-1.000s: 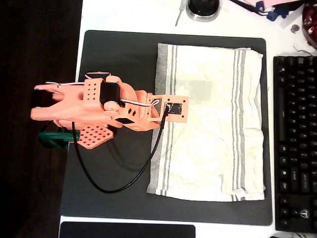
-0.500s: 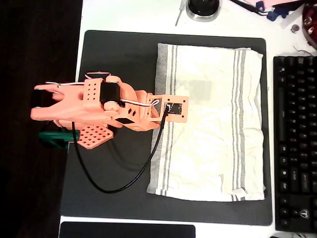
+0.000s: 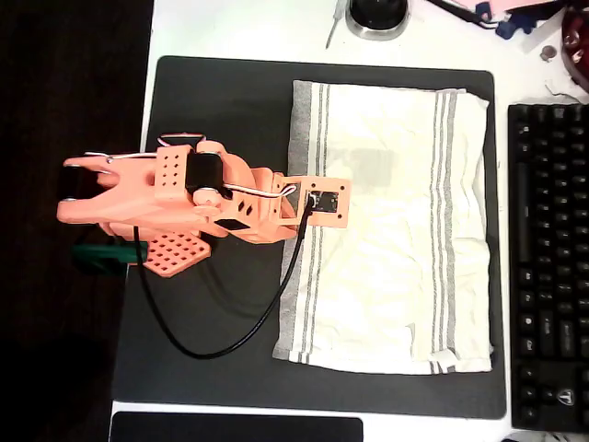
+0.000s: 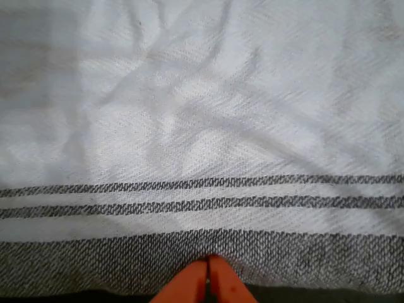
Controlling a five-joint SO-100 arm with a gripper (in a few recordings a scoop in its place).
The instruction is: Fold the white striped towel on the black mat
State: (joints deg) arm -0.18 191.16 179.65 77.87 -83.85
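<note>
From where I sit, my orange two-finger gripper (image 4: 208, 278) has its tips pressed together, touching along their length, right at the grey woven border of the large cream-white wrinkled towel with thin grey stripes (image 4: 202, 126); whether a pinch of cloth sits between them I cannot tell, since the fabric just ahead of the tips looks flat rather than lifted; over the last second almost nothing has shifted, the orange arm (image 3: 184, 198) sits in the same pose and the towel (image 3: 391, 230) keeps the same outline, so I judge the gripper is just staying shut and still at the hem and no fold has begun; in the overhead view the arm reaches from the left across the big dark grey-black rectangular mat with rounded corners (image 3: 212, 101), its wrist above the towel's left striped edge about halfway down; the towel lies spread open on the mat's right half, its far striped edge well apart from the gripper; a black keyboard (image 3: 549, 267) lies beyond on the white surface (image 3: 239, 28).
</note>
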